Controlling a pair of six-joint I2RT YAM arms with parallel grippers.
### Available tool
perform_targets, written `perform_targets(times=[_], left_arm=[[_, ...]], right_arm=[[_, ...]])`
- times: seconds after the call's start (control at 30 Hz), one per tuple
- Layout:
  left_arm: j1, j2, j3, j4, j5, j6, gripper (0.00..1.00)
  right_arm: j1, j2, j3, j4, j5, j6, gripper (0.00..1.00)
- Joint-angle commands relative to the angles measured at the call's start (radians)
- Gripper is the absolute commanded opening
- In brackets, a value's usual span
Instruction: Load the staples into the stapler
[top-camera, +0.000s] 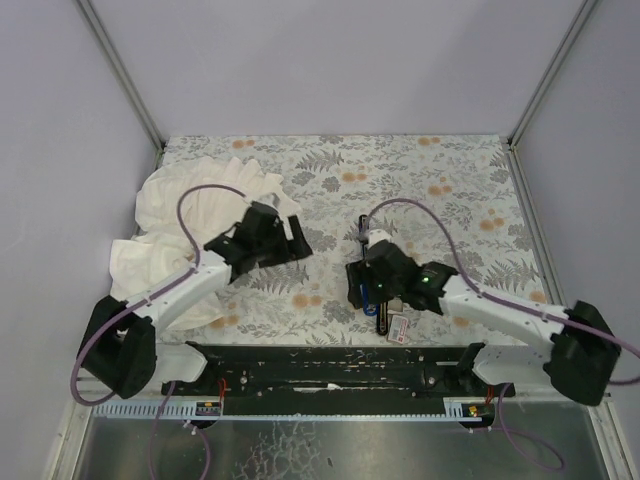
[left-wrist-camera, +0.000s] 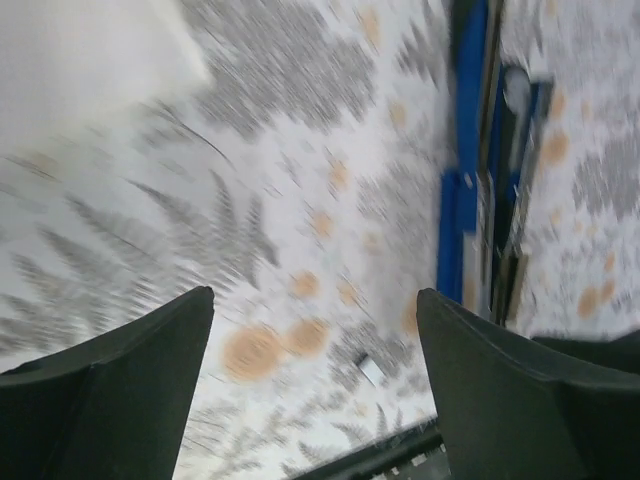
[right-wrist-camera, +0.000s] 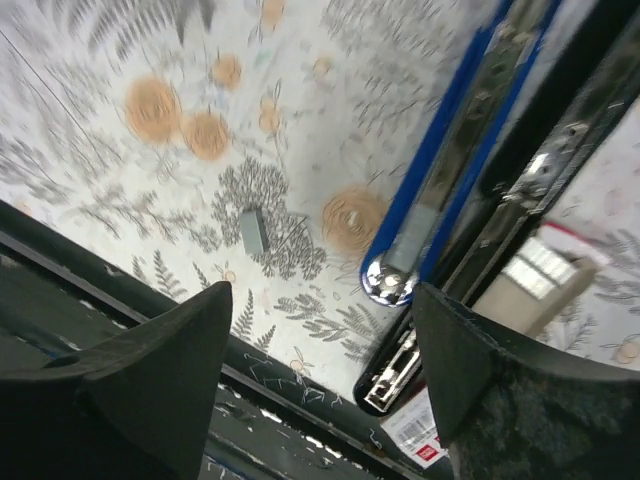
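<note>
The slim blue and black hinged stapler (right-wrist-camera: 452, 165) lay opened on the table, directly under the right gripper (right-wrist-camera: 322, 297). Its blue arm carried a glossy metal channel ending in a rounded chrome tip, and the black part lay alongside it with a bright sprung clip at its end. From above, its long axis ran roughly from the far side towards the near edge, and the near end poked out from beneath the gripper.

Just beside that end sat the small white cardboard box (top-camera: 400, 329) with a red label. A short, flat silvery-grey strip of staples (right-wrist-camera: 253, 230) lay by itself on the covering, apart from the stapler and on its left.

The right gripper's matte black, wedge-shaped fingers (right-wrist-camera: 150, 370) were spread wide, with nothing between them. The left gripper (left-wrist-camera: 315, 300) hung over bare table with its fingers just as wide and likewise empty; its view was blurred, with the stapler a blue streak at the upper right.

A crumpled white cloth (top-camera: 195, 215) was heaped at the table's far left. The table (top-camera: 450, 180) wore a covering printed with grey ferns and orange blooms. A black slotted rail (top-camera: 330, 365) ran along the near edge. Plain pale lilac walls (top-camera: 330, 60) joined by aluminium posts enclosed the space.
</note>
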Motion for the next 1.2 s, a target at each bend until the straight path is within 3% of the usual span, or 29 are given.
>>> perform_targets(times=[0.0,0.13,0.37,0.7,1.17], left_arm=[[0.204,-0.034,0.088,-0.067,0.104,0.208,0.83],[0.336,-0.051,0.163,-0.074,0.121,0.295,0.84],[0.436,-0.062,0.139,-0.021,0.121,0.323,0.85],[0.448,-0.086,0.111,-0.011,0.113,0.323,0.86],[0.449,-0.092,0.106,-0.017,0.102,0.332,0.86]], right_arm=[[0.153,0.164,0.12,-0.075,0.159,-0.003,0.74],[0.229,0.322,0.2,-0.088,0.205,0.011,0.67],[0.285,0.475,0.294,-0.089,0.219,0.015,0.57],[0.284,0.594,0.337,-0.054,0.16,0.005,0.47],[0.288,0.635,0.335,-0.062,0.179,0.0,0.35]])
